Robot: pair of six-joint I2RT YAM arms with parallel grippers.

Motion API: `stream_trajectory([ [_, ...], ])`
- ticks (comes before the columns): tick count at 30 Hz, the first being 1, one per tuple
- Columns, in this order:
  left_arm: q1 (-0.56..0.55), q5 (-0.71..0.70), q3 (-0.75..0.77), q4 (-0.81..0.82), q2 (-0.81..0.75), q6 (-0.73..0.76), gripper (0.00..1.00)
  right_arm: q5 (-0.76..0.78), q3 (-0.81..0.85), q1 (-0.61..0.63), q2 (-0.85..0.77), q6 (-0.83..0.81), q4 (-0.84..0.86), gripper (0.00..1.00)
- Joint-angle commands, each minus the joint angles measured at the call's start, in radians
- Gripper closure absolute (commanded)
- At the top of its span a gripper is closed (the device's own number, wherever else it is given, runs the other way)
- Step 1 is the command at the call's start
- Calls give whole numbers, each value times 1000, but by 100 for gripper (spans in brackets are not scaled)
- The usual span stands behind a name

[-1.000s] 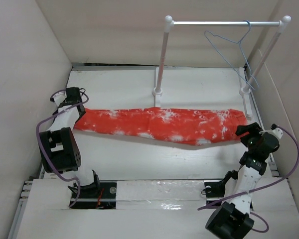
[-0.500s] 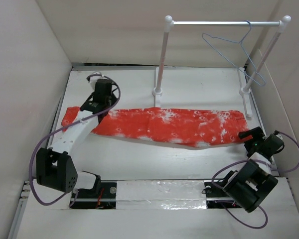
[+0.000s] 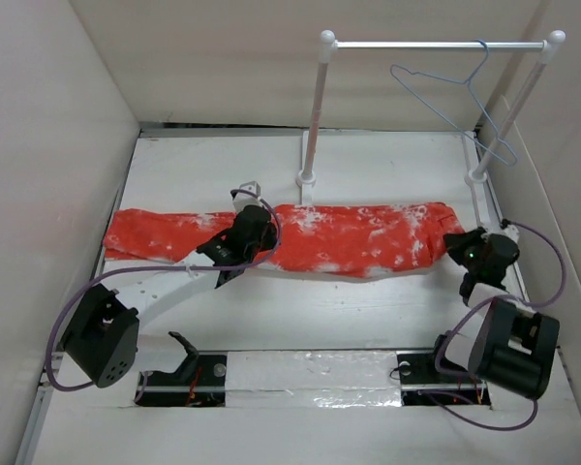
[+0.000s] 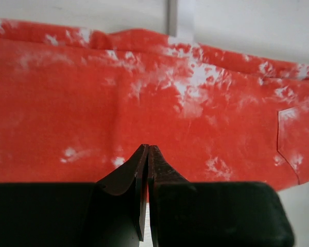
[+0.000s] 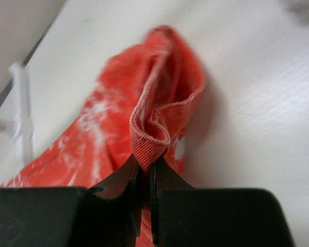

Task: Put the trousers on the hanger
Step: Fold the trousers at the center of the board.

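Top external view: the trousers (image 3: 358,237) are lying stretched across the tabletop (image 3: 368,310). The right gripper (image 5: 142,167) is pinching a folded edge in its jaws; the left gripper (image 4: 147,154) is holding its jaws pressed together over the cloth.

Looking like robot lab test cell. Plain white walls (image 3: 39,145) boxing in white table (image 3: 368,300). Left arm (image 3: 174,289) and right arm (image 3: 508,344) sitting bolted at near edge, purple cables (image 3: 562,269) trailing from both. Small rail (image 3: 316,107) standing at back, hanger (image 3: 465,83) dangling off it: staged rig.
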Motion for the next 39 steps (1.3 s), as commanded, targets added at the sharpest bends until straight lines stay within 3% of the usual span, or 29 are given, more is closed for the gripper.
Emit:
stream_trajectory([
  [1,-2,-73,-91,97,-93,-17,100,17,-19,223,-161,-33,53,100],
  [2,-2,-83,-112,109,-105,-17,100,57,-16,367,-213,-46,16,100],
  [6,-2,-129,-183,126,-124,-16,100,263,74,610,-465,-84,-197,100],
  [9,-2,-120,-223,135,-101,-39,100,359,189,682,-588,-145,-355,100],
  [13,-25,-77,-321,209,-96,-89,100,415,450,776,-600,-254,-519,100],
  [18,-171,-103,-361,272,-46,-157,100,456,610,796,-564,-313,-598,100],
  [23,-246,-162,-246,264,108,-191,100,419,690,796,-576,-339,-647,100],
  [30,-386,-113,-45,327,397,-189,100,371,847,796,-564,-399,-743,100],
  [36,-522,-40,309,324,661,-139,100,242,976,807,-470,-408,-744,100],
  [39,-547,-60,426,249,688,-111,100,234,1021,850,-388,-423,-744,100],
])
